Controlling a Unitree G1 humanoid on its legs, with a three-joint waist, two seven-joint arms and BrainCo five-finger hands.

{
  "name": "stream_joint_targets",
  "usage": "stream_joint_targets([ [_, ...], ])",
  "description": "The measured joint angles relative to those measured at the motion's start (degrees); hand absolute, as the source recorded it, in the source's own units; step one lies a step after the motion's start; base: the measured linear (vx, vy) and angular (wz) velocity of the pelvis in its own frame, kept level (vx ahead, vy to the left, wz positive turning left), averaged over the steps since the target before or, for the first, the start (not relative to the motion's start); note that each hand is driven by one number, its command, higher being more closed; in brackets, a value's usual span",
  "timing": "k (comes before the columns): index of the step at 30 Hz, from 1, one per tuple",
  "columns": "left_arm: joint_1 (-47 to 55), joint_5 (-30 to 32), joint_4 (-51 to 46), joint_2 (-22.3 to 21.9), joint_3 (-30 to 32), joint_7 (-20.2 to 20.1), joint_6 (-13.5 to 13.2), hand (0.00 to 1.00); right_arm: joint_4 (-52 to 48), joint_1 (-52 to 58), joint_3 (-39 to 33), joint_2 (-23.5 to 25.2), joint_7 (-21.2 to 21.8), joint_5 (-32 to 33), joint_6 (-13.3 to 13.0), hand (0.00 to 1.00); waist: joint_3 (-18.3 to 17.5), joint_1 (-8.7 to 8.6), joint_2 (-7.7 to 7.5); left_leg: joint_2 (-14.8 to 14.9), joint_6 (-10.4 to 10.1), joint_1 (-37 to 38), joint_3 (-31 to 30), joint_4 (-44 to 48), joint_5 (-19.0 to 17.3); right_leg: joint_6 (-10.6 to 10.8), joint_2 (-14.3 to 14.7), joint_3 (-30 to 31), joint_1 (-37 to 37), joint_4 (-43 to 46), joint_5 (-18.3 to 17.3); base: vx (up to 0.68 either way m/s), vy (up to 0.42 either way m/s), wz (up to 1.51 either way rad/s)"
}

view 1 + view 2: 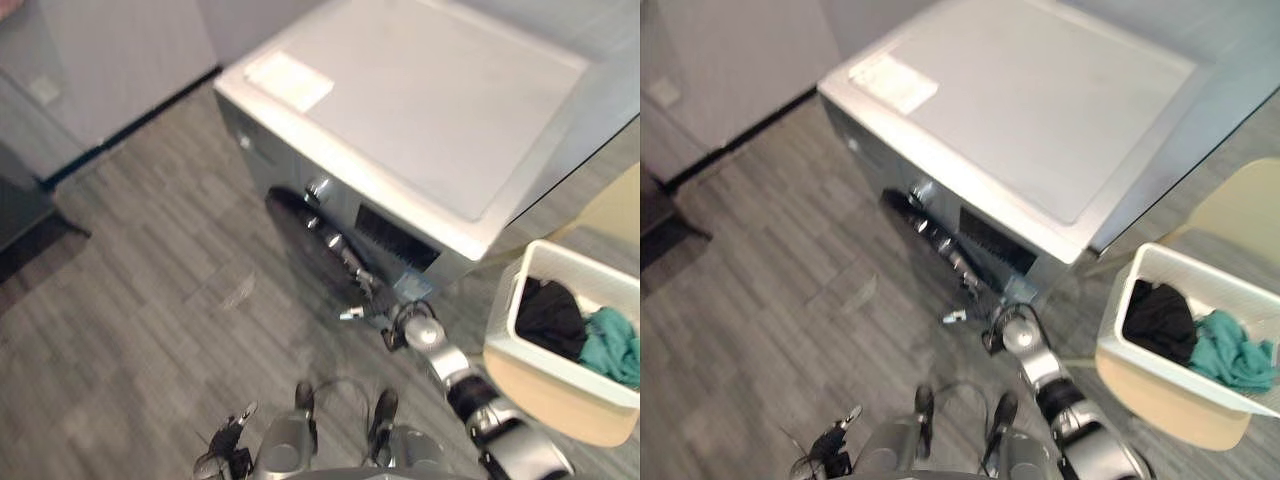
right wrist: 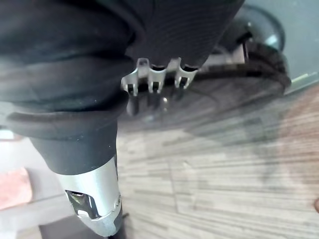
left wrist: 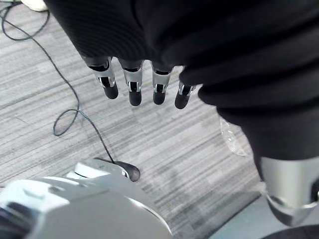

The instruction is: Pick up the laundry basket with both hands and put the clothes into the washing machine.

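The white laundry basket [image 1: 498,320] sits on a beige seat [image 1: 550,412] just beside the right front corner of the washing machine [image 1: 420,110], with neither hand on it. Inside it lie a black garment [image 1: 548,318] and a teal garment [image 1: 610,345], touching each other and lying below the rim. The right hand [image 2: 157,74] reaches toward the machine's front, close to the dark round door [image 1: 300,228]. Its fingers are straight, not curled. It is not clear whether the door is latched or ajar. The left hand [image 3: 133,82] hangs low at the robot's left side over the grey wood-look floor [image 1: 150,300], its fingers straight, side by side and holding nothing. The lift has not begun.

The basket looks like stiff moulded plastic. With only two garments in it, it should be light and keep its shape under a squeeze. Its perforated walls may slip under the fingertips, so the better hold is probably under the rolled rim on two opposite sides, one hand to each. No handle cut-outs can be made out. The garments are soft and loose and would shift or spill if the basket tipped, so it likely needs carrying level. The seat may also let the basket slide if it is pushed rather than lifted.
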Motion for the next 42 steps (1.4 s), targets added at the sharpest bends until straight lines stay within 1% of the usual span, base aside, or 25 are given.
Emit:
stream_joint_targets([
  [1, 0.0, -1.1, -0.9, -0.2, -0.2, 0.8, -0.2, 0.0, 3.7, -3.1, 0.1, 0.8, -1.1, -0.1, 0.0, 0.0, 1.7, 1.05, 0.23, -0.2, 0.0, -0.5, 0.0, -0.1, 0.4, -0.1, -0.3, 0.0, -0.7, 0.1, 0.3, -0.12, 0.043, 0.01],
  [5, 0.0, -3.6, -3.1, -1.0, -0.6, 2.3, -0.6, 0.0, 12.0, -8.9, -0.8, 4.2, -3.9, -1.2, 0.2, 0.0, 3.4, 1.95, 0.48, -0.2, -0.1, -2.1, 0.1, -0.4, 1.2, -0.1, -1.3, 0.0, -2.8, 1.2, 0.4, -0.09, 0.03, 0.01],
  [6, 0.0, -4.5, -3.9, -1.2, -1.4, 2.6, -0.7, 0.0, 13.6, -9.4, -1.1, 5.5, -4.8, -1.3, 0.3, 0.0, 3.4, 2.5, 0.49, -0.3, -0.5, -2.1, 0.2, -0.9, 1.5, -0.1, -1.5, 0.0, -3.2, 1.5, 0.4, -0.05, 0.035, 0.03],
  [8, -0.2, -5.7, -5.0, -1.4, -2.2, 3.1, -1.0, 0.0, 14.8, -9.3, -0.9, 7.2, -5.8, -1.4, 0.6, 0.0, 3.4, 2.75, 0.49, -0.4, -0.5, -2.2, -0.1, -1.4, 1.8, 0.1, -1.7, -0.4, -3.5, 1.9, 0.3, -0.01, 0.02, 0.09],
  [10, -0.7, -6.4, -5.7, -1.4, -3.3, 3.7, -1.6, 0.0, 14.6, -8.6, 2.1, 9.1, -6.3, -1.6, 0.8, 0.0, 3.4, 2.75, 0.49, -0.4, -0.5, -2.2, -0.6, -1.4, 1.9, 0.1, -1.8, -1.2, -3.3, 2.4, -0.1, 0.02, 0.006, 0.16],
  [12, -1.2, -7.1, -6.9, -1.4, -5.2, 3.9, -1.9, 0.0, 10.3, -5.7, 9.4, 9.8, -6.1, -1.5, 1.2, 0.0, 3.4, 2.82, 0.48, -0.5, -0.4, -2.1, -1.6, -1.2, 1.9, 0.2, -2.1, -2.3, -2.9, 3.3, -0.9, 0.03, -0.007, 0.31],
  [13, -1.2, -7.2, -8.0, -1.3, -6.7, 3.9, -1.9, 0.0, 6.4, -3.0, 14.5, 9.9, -5.7, -1.4, 1.2, 0.0, 3.4, 2.66, 0.47, -0.5, -0.5, -1.9, -2.6, -1.1, 1.9, 0.2, -2.2, -3.3, -2.0, 3.5, -1.4, 0.04, -0.013, 0.42],
  [15, -1.2, -7.2, -8.9, -1.6, -7.7, 3.7, -1.9, 0.0, 2.4, 0.3, 20.0, 10.8, -3.4, -0.6, 1.2, 0.0, 3.3, 2.68, 0.38, -0.7, -0.5, -1.2, -3.8, -1.1, 1.9, 0.3, -2.3, -4.6, -0.9, 3.9, -2.3, 0.04, -0.016, 0.39],
  [17, -1.2, -6.7, -9.5, -1.3, -8.2, 3.5, -1.8, 0.0, -2.1, 3.7, 27.5, 12.5, 0.5, 0.8, 1.3, 0.0, 3.1, 2.71, 0.07, -0.9, -0.5, -0.4, -5.3, -1.1, 1.9, 0.2, -2.3, -5.8, 0.6, 4.2, -3.1, 0.05, -0.025, 0.31],
  [19, -1.0, -6.5, -9.6, -1.2, -8.1, 3.5, -1.8, 0.0, -6.1, 5.8, 29.9, 13.1, 2.9, 1.5, 1.2, 0.0, 2.8, 2.83, -0.33, -0.9, -0.5, -0.2, -5.6, -1.1, 1.9, 0.2, -2.3, -6.1, 1.0, 4.2, -3.1, 0.01, -0.012, 0.12],
  [20, -0.8, -6.3, -9.7, -1.1, -8.0, 3.5, -1.7, 0.0, -8.7, 6.9, 30.5, 12.9, 4.0, 2.9, 1.2, 0.0, 2.6, 2.71, -0.75, -1.0, -0.4, 0.3, -5.5, -1.1, 1.8, 0.2, -2.3, -6.0, 1.5, 4.0, -3.1, 0.0, 0.0, 0.0],
  [21, -0.6, -6.1, -9.6, -0.8, -7.6, 3.5, -1.7, 0.0, -10.2, 7.5, 30.6, 12.5, 4.2, 3.2, 1.2, 0.0, 2.4, 2.57, -1.09, -1.0, -0.4, 0.6, -5.4, -1.1, 1.8, 0.2, -2.4, -5.9, 1.7, 4.0, -3.1, -0.01, 0.014, -0.1],
  [22, -0.3, -5.4, -8.9, -0.6, -6.6, 3.3, -1.6, 0.0, -13.7, 8.8, 30.5, 11.3, 4.7, 3.7, 1.1, 0.0, 1.6, 2.5, -2.04, -1.0, -0.2, 1.1, -4.8, -1.1, 1.6, 0.2, -2.3, -5.3, 1.9, 4.0, -3.1, -0.02, 0.021, -0.21],
  [23, 0.0, -5.3, -8.0, -0.4, -5.3, 3.3, -1.6, 0.0, -17.3, 10.0, 30.3, 9.8, 5.4, 4.8, 0.9, 0.0, 0.8, 1.99, -3.19, -0.9, -0.2, 1.5, -4.2, -1.1, 1.5, 0.2, -2.3, -4.5, 2.0, 4.0, -3.1, -0.03, 0.024, -0.25],
  [25, 0.0, -4.8, -6.3, 0.5, -3.6, 3.2, -1.5, 0.0, -22.9, 12.0, 29.5, 7.2, 5.4, 5.2, 0.7, 0.0, -0.2, 0.99, -4.62, -0.8, -0.1, 2.1, -3.4, -1.1, 1.3, 0.1, -2.2, -3.8, 2.2, 3.8, -3.1, -0.02, 0.021, -0.27],
  [26, 0.1, -3.5, -4.6, 1.6, -2.3, 3.2, -1.1, 0.0, -29.3, 15.4, 27.0, 3.9, 5.5, 5.2, 0.3, 0.0, -1.3, 0.64, -5.74, -0.7, 0.0, 2.9, -2.6, -1.2, 0.8, 0.2, -1.9, -2.6, 2.6, 2.9, -2.6, -0.03, 0.024, -0.37],
  [28, 0.6, -1.9, -2.7, 2.0, -1.4, 3.2, -0.6, 0.0, -35.4, 19.4, 24.0, 0.5, 5.8, 5.3, -0.4, 0.0, -2.8, 0.36, -6.56, -0.4, 0.1, 3.3, -1.2, -1.4, 0.5, 0.6, -1.5, -1.2, 2.7, 1.8, -1.9, -0.02, 0.023, -0.41],
  [29, 1.1, -1.2, -1.8, 2.4, -1.1, 3.0, -0.3, 0.0, -38.6, 21.9, 21.8, -1.4, 6.1, 5.3, -1.2, 0.0, -3.7, -0.28, -6.84, -0.4, 0.0, 3.4, -0.6, -1.7, 0.4, 0.3, -1.4, -0.8, 2.6, 1.2, -1.4, 0.0, 0.027, -0.37],
  [30, 2.2, -0.4, -0.8, 2.6, 0.0, 2.4, 0.1, 0.0, -40.8, 24.7, 18.7, -3.3, 6.4, 5.3, -2.2, 0.0, -4.7, -0.96, -6.98, -0.4, 0.1, 3.6, 0.0, -1.9, 0.5, 0.5, -1.3, -0.1, 2.7, 0.4, -0.6, 0.0, 0.035, -0.34],
  [31, 3.4, 0.3, -0.3, 2.5, 0.7, 2.0, 0.3, 0.0, -41.5, 27.1, 15.2, -4.7, 6.4, 5.2, -2.4, 0.0, -5.6, -1.87, -6.94, -0.4, 0.1, 4.0, 0.7, -2.1, 0.5, 0.7, -1.1, 0.6, 2.9, -0.4, -0.3, 0.01, 0.029, -0.28],
  [33, 4.5, 1.4, 0.5, 2.5, 0.9, 1.9, 0.8, 0.0, -41.5, 30.3, 9.6, -6.0, 6.2, 4.5, -2.5, 0.0, -6.5, -2.05, -6.7, -0.4, 0.1, 5.1, 1.8, -2.7, 0.5, 1.1, -1.0, 1.7, 3.7, -1.4, 0.1, 0.01, 0.021, -0.27],
  [35, 4.9, 1.9, 1.3, 2.5, 1.0, 1.9, 1.0, 0.0, -40.9, 32.2, 5.2, -7.7, 5.6, 3.2, -2.6, 0.0, -7.9, -2.08, -6.6, -0.2, 0.1, 5.4, 2.7, -3.5, 0.5, 0.8, -0.6, 2.5, 3.6, -2.5, 1.0, 0.0, 0.006, -0.27],
  [38, 5.0, 2.0, 1.3, 2.5, 0.9, 1.9, 1.0, 0.0, -36.1, 31.6, 1.5, -7.6, 3.5, 0.2, -2.6, 0.0, -8.5, -2.17, -6.39, -0.2, 0.0, 5.7, 3.2, -4.1, 0.6, 0.9, -0.4, 3.1, 3.8, -3.8, 1.5, -0.01, -0.004, -0.13],
  [39, 5.0, 2.0, 1.3, 2.5, 0.9, 1.9, 1.0, 0.0, -34.7, 31.2, 1.2, -7.5, 3.2, 0.0, -2.6, 0.0, -8.5, -2.16, -6.31, -0.2, 0.0, 5.8, 3.3, -4.2, 0.6, 1.0, -0.4, 3.1, 3.9, -4.0, 1.6, 0.0, 0.0, 0.0],
  [42, 5.0, 2.0, 1.3, 2.4, 0.7, 1.9, 1.0, 0.0, -26.1, 27.2, 1.3, -6.2, 1.4, -2.4, -2.5, 0.0, -8.6, -1.98, -6.07, -0.4, 0.0, 5.9, 3.3, -4.5, 0.7, 1.0, -0.4, 3.1, 4.1, -4.3, 1.9, 0.0, 0.0, 0.0],
])
